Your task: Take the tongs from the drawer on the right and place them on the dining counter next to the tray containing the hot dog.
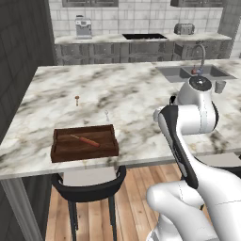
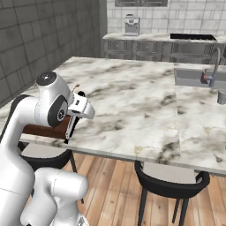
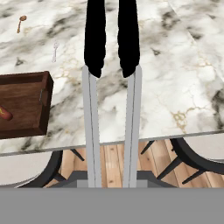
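The tool point(image 3: 112, 183) grips the tongs point(image 3: 111, 65), held above the marble worktop point(image 1: 141, 94) edge, just right of the wooden tray point(image 1: 84, 142) holding the hot dog point(image 1: 85, 140). No legible writing, seemingly.

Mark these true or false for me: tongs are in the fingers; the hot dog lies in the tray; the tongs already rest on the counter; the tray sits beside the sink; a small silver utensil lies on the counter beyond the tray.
1. The tongs are held in the gripper. True.
2. The hot dog lies in the tray. True.
3. The tongs already rest on the counter. False: they hang in the air, pointing out over its near edge.
4. The tray sits beside the sink. False: it is at the near left edge, the sink far right.
5. A silver utensil lies beyond the tray. True.
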### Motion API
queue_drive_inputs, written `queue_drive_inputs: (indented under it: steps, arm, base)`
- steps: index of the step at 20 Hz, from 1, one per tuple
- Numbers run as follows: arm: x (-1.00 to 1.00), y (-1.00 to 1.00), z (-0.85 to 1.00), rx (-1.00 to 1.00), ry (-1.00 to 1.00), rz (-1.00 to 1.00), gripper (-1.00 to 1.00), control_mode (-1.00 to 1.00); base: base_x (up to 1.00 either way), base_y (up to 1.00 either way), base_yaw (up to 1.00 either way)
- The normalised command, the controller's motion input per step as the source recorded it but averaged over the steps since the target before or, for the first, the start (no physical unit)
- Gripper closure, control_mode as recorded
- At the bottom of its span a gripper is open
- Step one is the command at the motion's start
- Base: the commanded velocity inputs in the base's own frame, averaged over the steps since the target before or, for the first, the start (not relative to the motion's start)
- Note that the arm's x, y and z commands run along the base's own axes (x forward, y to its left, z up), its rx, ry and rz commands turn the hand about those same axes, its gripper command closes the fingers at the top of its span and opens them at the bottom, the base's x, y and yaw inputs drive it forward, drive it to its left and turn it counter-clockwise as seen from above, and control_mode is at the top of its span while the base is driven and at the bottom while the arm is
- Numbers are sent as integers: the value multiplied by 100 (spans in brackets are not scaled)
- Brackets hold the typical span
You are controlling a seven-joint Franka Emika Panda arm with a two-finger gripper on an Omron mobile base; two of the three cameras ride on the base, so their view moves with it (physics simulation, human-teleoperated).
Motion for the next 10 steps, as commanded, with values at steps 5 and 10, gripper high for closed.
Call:
queue_drive_inputs:
  steps: [5, 10]
  arm:
    - [0, 0, 0, 0, 0, 0, 100, 100]
    - [0, 0, 0, 0, 0, 0, 100, 100]
  base:
    - [30, 40, -24]
    - [10, 35, -14]
